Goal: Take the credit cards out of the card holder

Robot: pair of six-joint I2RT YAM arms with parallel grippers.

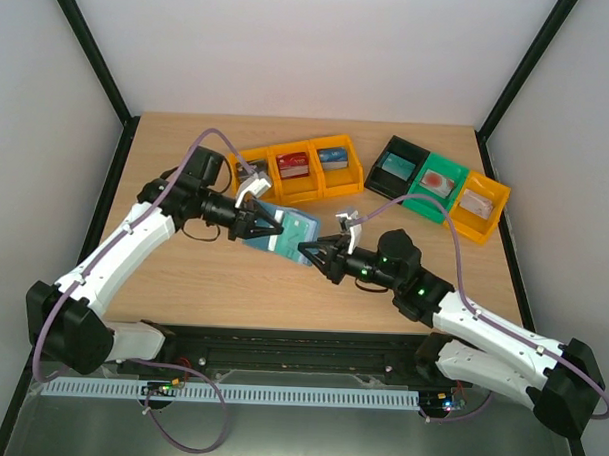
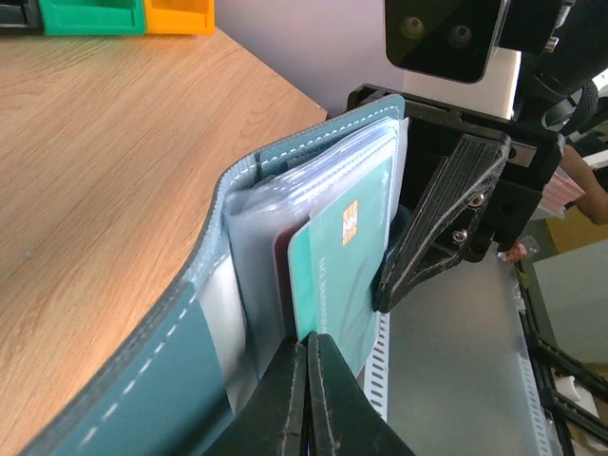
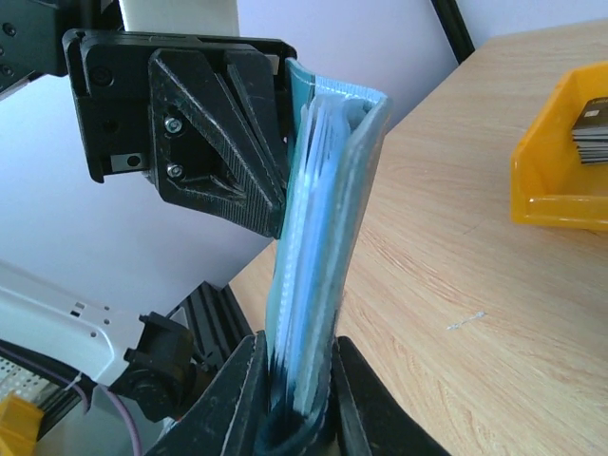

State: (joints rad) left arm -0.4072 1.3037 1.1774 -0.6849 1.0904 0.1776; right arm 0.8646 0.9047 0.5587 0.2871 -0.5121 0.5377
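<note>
Card holder [image 1: 287, 228] hangs above the table [image 1: 183, 274], held by the right arm alone: left gripper [image 2: 306, 347] shut at the teal card's edge, right gripper [image 3: 299, 366] snug around the holder. Teal credit card [image 2: 332, 280] shows a gold chip; its print is unreadable.

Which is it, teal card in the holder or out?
In. The teal card, chip showing, sits among the clear sleeves of the card holder, its lower edge hidden.
</note>
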